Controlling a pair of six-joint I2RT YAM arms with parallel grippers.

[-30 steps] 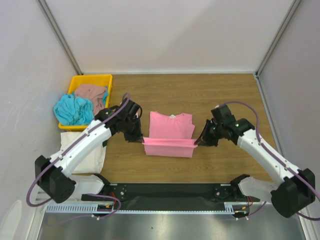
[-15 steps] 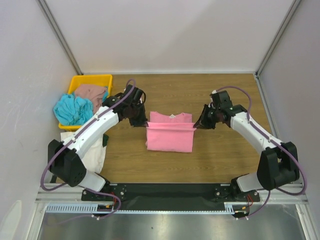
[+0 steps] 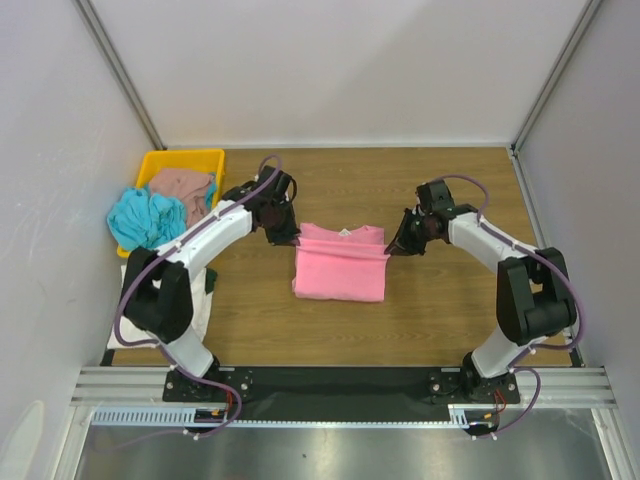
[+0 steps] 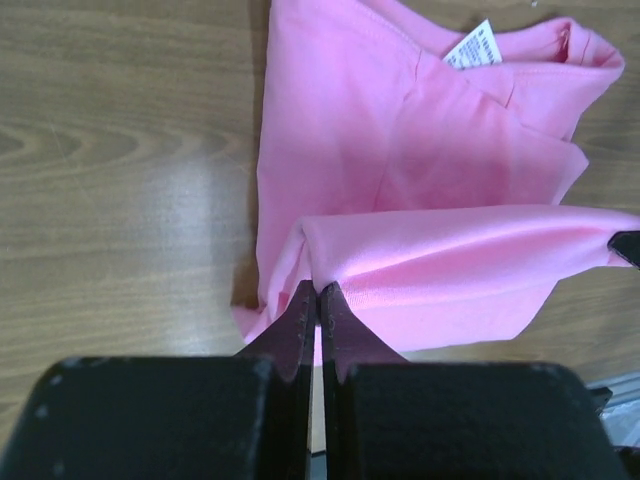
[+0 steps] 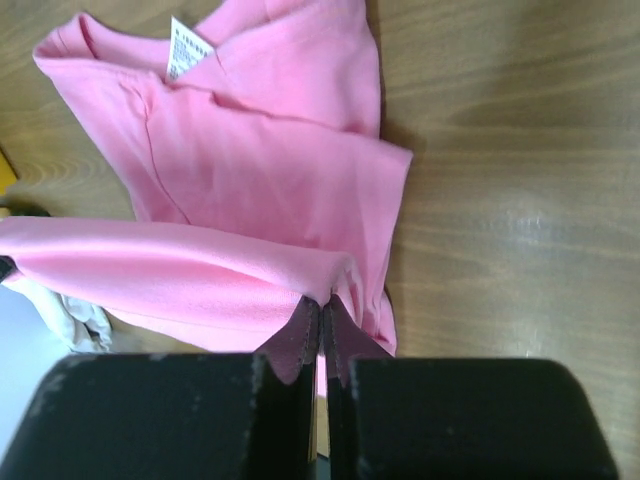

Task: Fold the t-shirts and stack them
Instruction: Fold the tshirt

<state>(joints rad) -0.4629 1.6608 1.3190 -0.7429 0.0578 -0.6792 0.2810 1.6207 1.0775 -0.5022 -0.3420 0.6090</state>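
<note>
On grained wooden table (image 3: 440, 310), soft pink t-shirt (image 3: 340, 272) — folded edge pinched by left claw (image 4: 320, 292), right claw (image 5: 322, 305)

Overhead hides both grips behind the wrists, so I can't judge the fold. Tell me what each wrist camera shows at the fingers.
Observer: Left wrist view: the left fingers are pinched shut on a doubled edge of the pink t-shirt.
Operator: Report the right side.
Observer: Right wrist view: the right fingers are shut on the other end of that same stretched fold.
Operator: Describe the collar.
Observer: A white label shows at the neck, beyond the fold; that part lies flat on the wooden table.
</note>
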